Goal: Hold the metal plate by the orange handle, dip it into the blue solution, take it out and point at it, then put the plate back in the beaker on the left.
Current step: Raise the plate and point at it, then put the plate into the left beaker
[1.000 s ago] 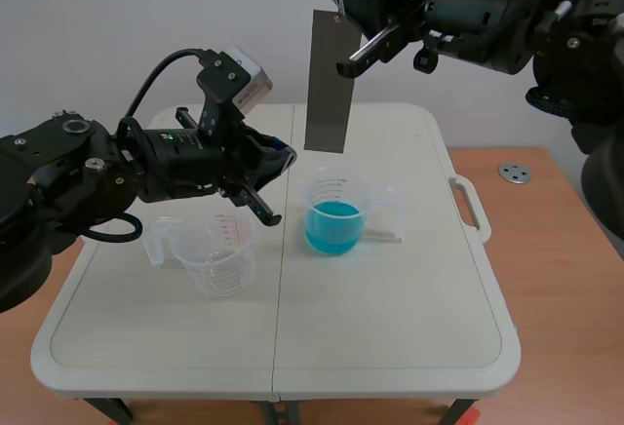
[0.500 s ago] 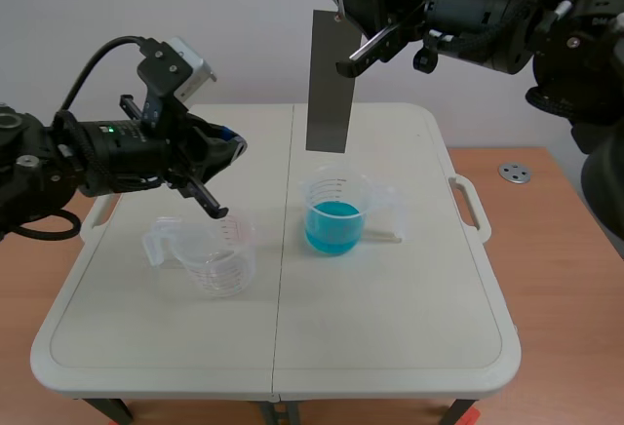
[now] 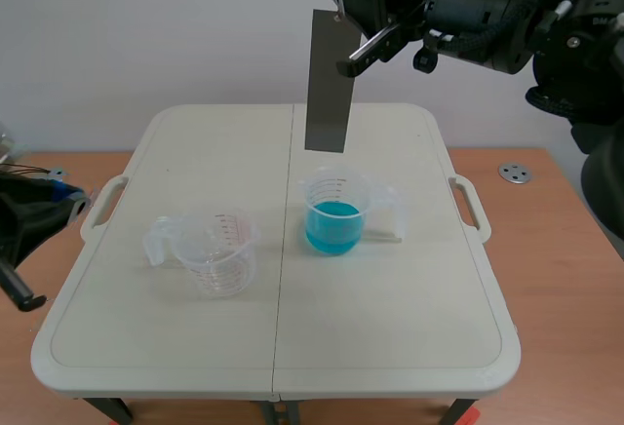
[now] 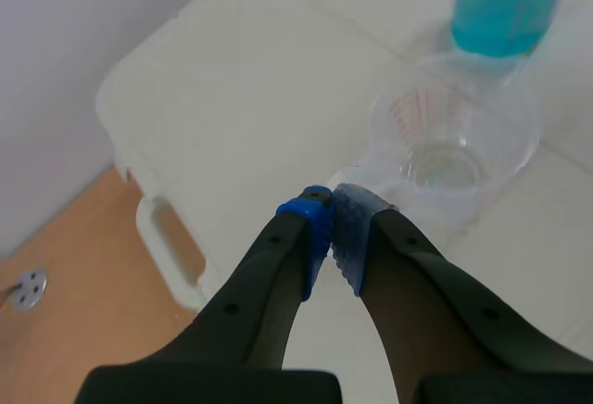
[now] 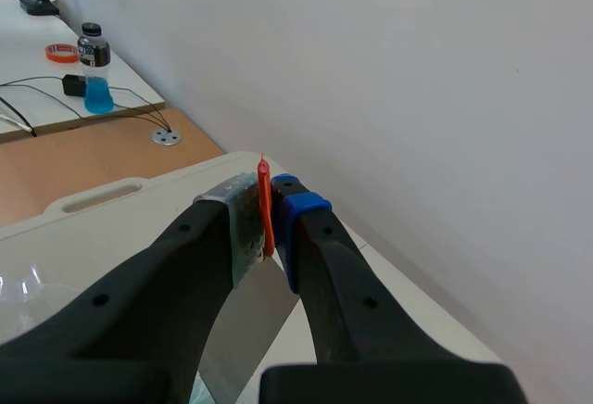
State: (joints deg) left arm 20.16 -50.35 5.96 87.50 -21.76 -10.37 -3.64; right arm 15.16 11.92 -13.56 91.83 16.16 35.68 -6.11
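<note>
Hanging long-axis vertical over blue solution, metal plate clamped in right gripper

Scene camera faces across the table; left wrist camera, closer, shares the empty beaker.

We see the metal plate, a dull grey rectangle, hanging upright in the upper middle of the scene view. Its thin orange handle is at its top end, and its lower edge is above the clear beaker of blue solution at the centre. The empty beaker, clear with printed marks, stands upright left of centre, apart from the blue one.
</note>
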